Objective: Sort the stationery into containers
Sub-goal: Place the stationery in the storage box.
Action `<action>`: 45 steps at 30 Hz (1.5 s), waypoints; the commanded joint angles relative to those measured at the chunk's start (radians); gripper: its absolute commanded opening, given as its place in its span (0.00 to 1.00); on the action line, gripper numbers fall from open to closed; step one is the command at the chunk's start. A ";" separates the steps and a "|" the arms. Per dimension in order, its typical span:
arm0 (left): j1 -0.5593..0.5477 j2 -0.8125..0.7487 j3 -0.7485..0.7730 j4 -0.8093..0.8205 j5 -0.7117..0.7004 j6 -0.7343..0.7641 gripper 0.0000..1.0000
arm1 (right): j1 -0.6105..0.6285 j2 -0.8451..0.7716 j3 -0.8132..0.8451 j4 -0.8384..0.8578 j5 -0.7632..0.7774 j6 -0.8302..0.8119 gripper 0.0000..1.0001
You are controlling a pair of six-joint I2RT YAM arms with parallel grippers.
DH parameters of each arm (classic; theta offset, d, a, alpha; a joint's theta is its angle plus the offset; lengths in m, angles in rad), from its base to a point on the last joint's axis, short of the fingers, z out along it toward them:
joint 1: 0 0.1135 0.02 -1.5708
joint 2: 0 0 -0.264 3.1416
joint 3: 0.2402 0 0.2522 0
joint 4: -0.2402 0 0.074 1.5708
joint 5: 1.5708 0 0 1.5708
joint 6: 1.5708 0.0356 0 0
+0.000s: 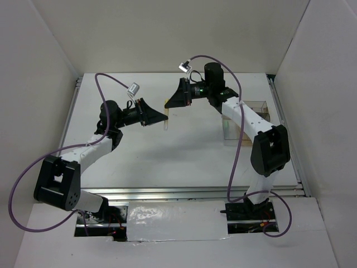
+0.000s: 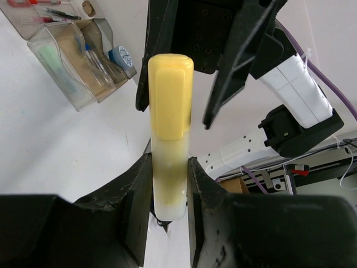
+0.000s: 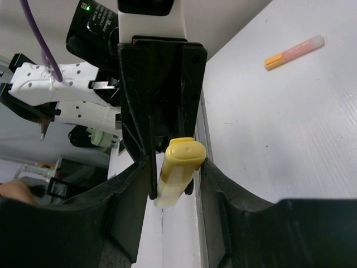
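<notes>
My left gripper (image 2: 169, 167) is shut on the pale lower end of a yellow marker (image 2: 170, 100) and holds it above the table, cap outward. My right gripper (image 3: 175, 167) faces it with its jaws open on either side of the yellow cap (image 3: 184, 153). One finger touches the cap and the other stands apart from it. In the top view the two grippers (image 1: 162, 116) (image 1: 172, 104) meet tip to tip over the middle of the table. The clear compartment box (image 2: 67, 67) holds a blue-white roll (image 2: 120, 56), a clear tube and red pens. An orange marker (image 3: 294, 51) lies on the table.
The clear box (image 1: 248, 114) stands at the right of the table, partly behind the right arm. White walls enclose the table on three sides. A metal rail (image 1: 195, 191) runs along the near edge.
</notes>
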 commanded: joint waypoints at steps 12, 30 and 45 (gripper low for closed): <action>-0.004 -0.025 0.077 -0.152 -0.013 0.142 0.80 | 0.015 -0.040 0.058 -0.111 0.001 -0.150 0.10; 0.365 -0.025 0.407 -1.268 -0.446 0.769 0.99 | -0.359 -0.216 -0.024 -0.863 0.837 -0.770 0.00; 0.418 -0.059 0.394 -1.413 -0.854 1.000 0.99 | -0.406 0.024 0.024 -0.857 1.069 -0.745 0.00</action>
